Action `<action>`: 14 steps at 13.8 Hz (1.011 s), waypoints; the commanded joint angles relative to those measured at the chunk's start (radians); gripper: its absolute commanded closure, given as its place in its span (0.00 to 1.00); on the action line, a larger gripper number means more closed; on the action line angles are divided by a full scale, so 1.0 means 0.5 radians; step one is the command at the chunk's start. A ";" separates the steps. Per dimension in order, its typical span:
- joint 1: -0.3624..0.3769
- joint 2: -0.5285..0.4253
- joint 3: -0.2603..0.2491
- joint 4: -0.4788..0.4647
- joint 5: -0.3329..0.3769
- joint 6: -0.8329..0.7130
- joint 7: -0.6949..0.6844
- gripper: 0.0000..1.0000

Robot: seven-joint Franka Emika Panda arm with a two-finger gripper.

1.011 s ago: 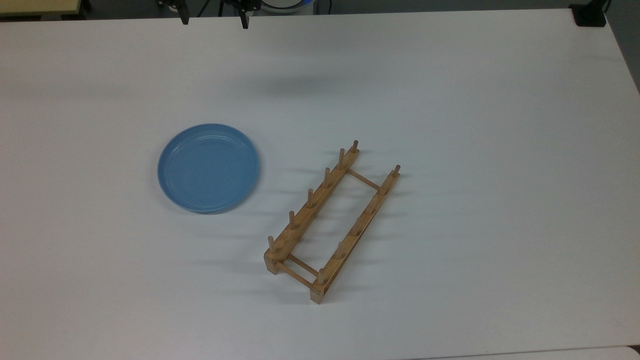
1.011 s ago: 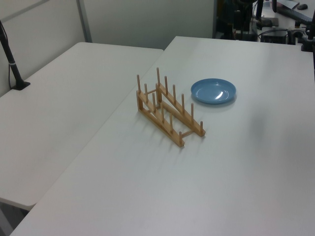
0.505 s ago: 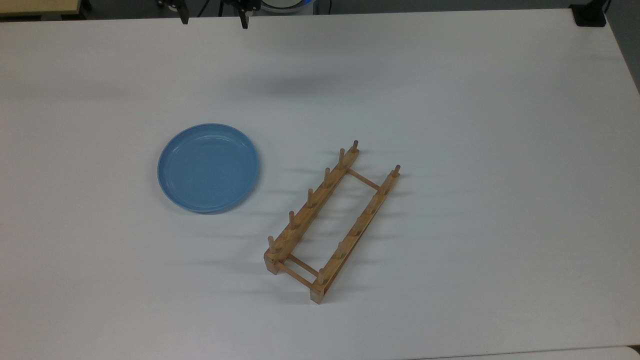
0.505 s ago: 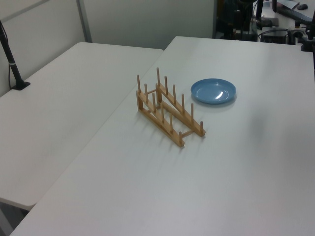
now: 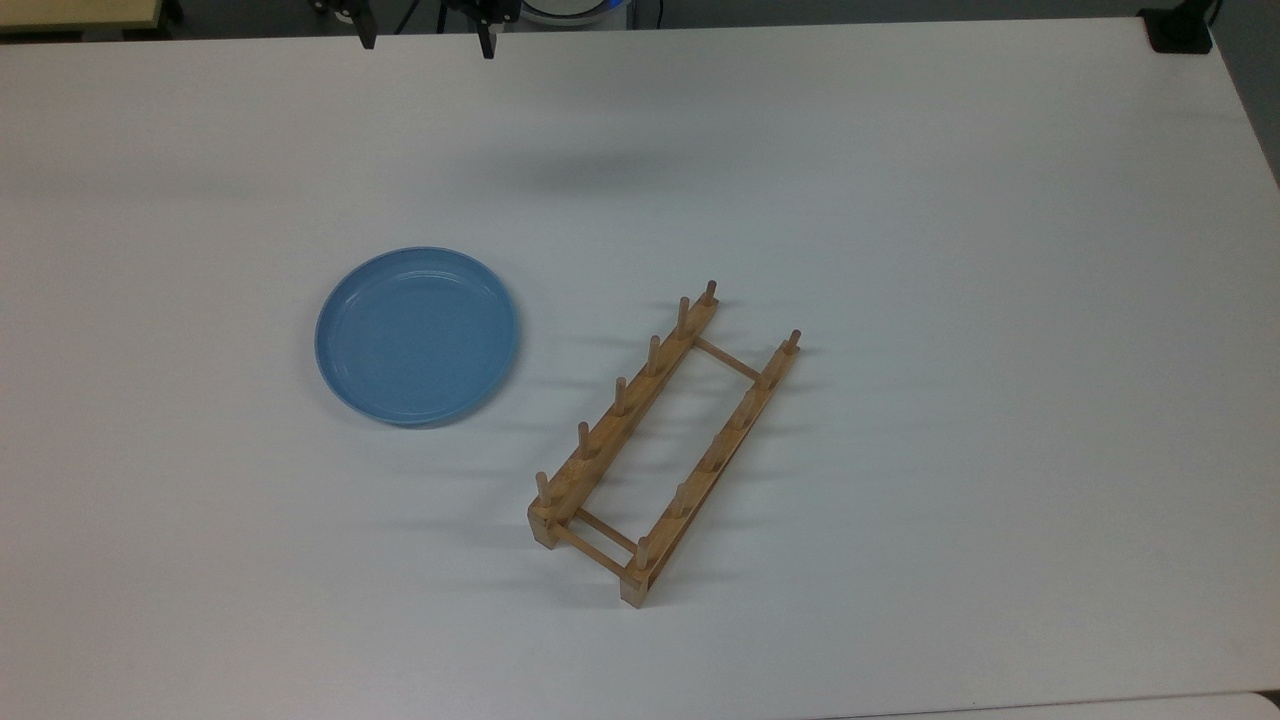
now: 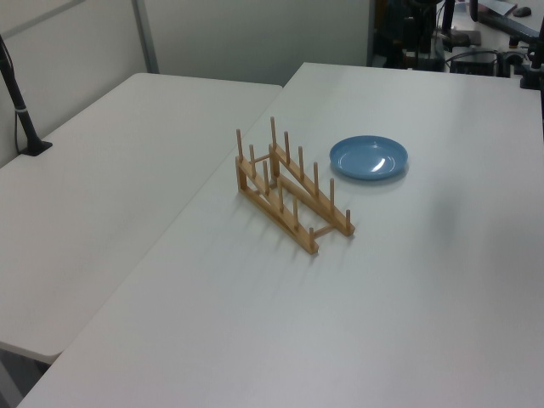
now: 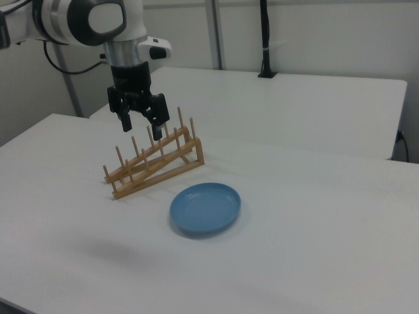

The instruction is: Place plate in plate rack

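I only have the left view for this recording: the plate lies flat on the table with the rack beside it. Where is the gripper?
Observer: In the right view the gripper hangs in the air above the table.
Operator: Open or shut?
Observer: Open. The fingers are spread, with nothing between them.
Operator: Is it over the plate?
Observer: No. In the top view its fingertips poke in at the top edge, well away from the plate and the rack.
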 commanded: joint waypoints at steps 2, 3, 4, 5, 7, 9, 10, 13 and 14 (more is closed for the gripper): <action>0.013 0.001 -0.015 -0.009 0.033 0.030 -0.027 0.00; 0.013 0.007 -0.015 -0.009 0.027 0.030 -0.052 0.00; 0.010 0.010 -0.015 -0.009 0.021 0.033 -0.079 0.00; 0.010 0.032 -0.015 -0.006 0.012 0.033 -0.101 0.00; 0.010 0.068 -0.015 0.009 0.009 0.039 -0.101 0.00; 0.004 0.093 -0.015 0.006 0.009 0.057 -0.110 0.00; -0.017 0.136 -0.021 0.018 0.015 0.064 -0.110 0.00; -0.112 0.267 -0.021 0.070 0.036 0.293 -0.110 0.00; -0.131 0.307 -0.018 0.070 0.039 0.342 -0.116 0.00</action>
